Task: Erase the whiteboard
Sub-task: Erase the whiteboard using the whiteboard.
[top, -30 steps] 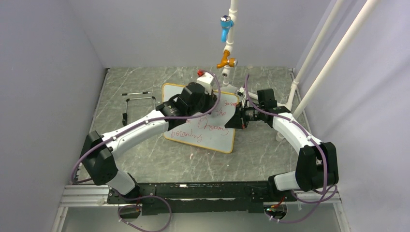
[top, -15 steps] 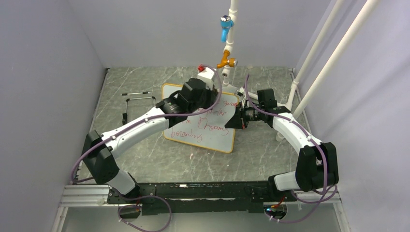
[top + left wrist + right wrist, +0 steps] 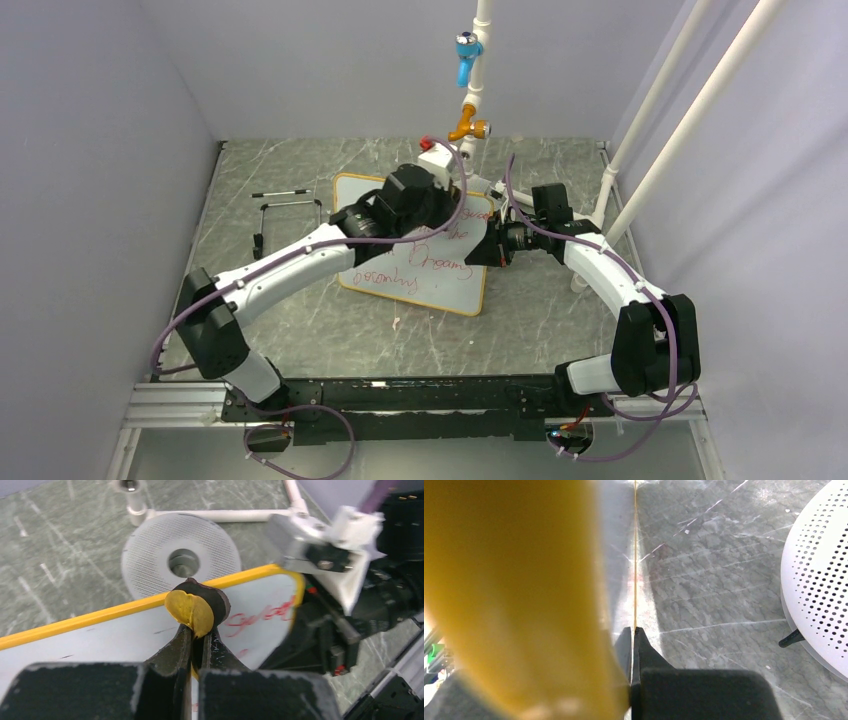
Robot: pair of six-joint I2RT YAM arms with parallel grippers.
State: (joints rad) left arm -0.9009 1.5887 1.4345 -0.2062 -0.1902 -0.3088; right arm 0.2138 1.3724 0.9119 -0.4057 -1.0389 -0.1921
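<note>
My left claw (image 3: 196, 631) is pinching a small round eraser (image 3: 197, 607), yellow-faced with a dark back. Its tip is at the far edge of the whiteboard (image 3: 90, 640), which is held up at a tilt in front of this claw. My right claw (image 3: 632, 634) is pressed together on the board's thin frame, holding that side (the frame fills its camera as a yellow blur).

Just right of the eraser there is red handwriting (image 3: 260, 615), and the overhead view shows more lines nearer my bases. The strip left of the eraser looks bare white. I judge the wiping barely begun, with most of the board left to clear.

The tabletop (image 3: 300, 320) is grey marbled and scuffed. A perforated round disc (image 3: 150, 555) sits just beyond the left claw, past the frame. Pale walls close the cell, and a white pipe with blue and orange valves (image 3: 468, 60) hangs at the back.
</note>
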